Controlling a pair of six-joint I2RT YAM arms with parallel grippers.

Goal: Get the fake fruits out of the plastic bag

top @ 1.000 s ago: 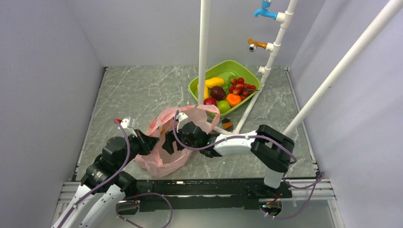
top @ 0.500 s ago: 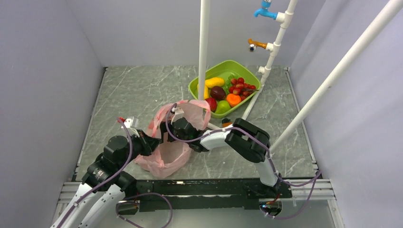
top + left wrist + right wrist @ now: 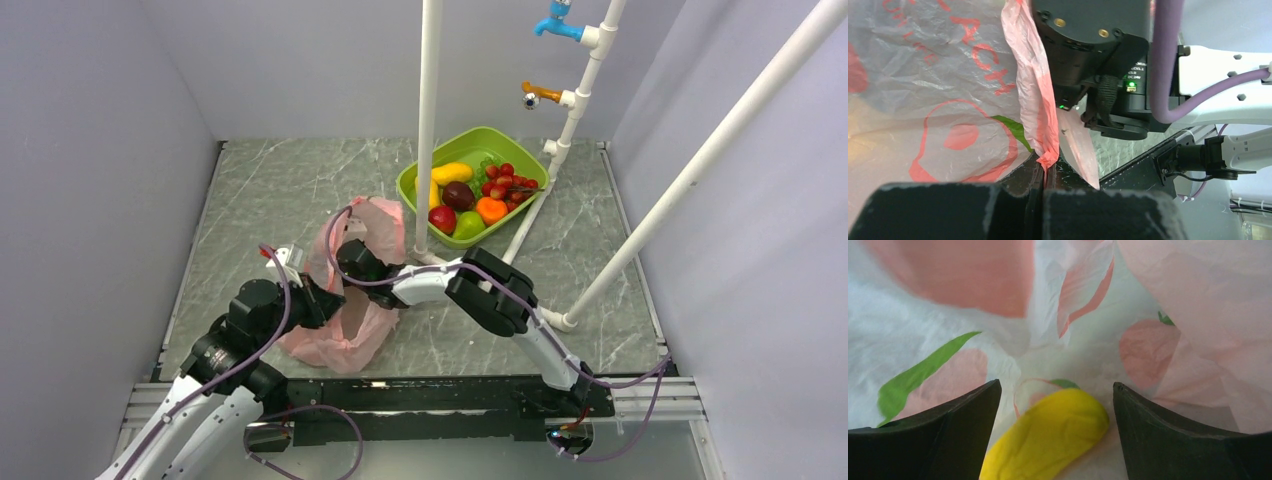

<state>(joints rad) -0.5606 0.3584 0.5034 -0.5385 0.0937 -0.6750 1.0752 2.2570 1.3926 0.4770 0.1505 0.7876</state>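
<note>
Bearing the plastic bag (image 3: 343,338), marbled table (image 3: 280,190) abuts walls (image 3: 300,60).

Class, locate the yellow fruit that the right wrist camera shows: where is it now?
In the right wrist view the yellow fruit lies at bottom centre, inside the plastic bag, between the open fingers of the right gripper.
</note>
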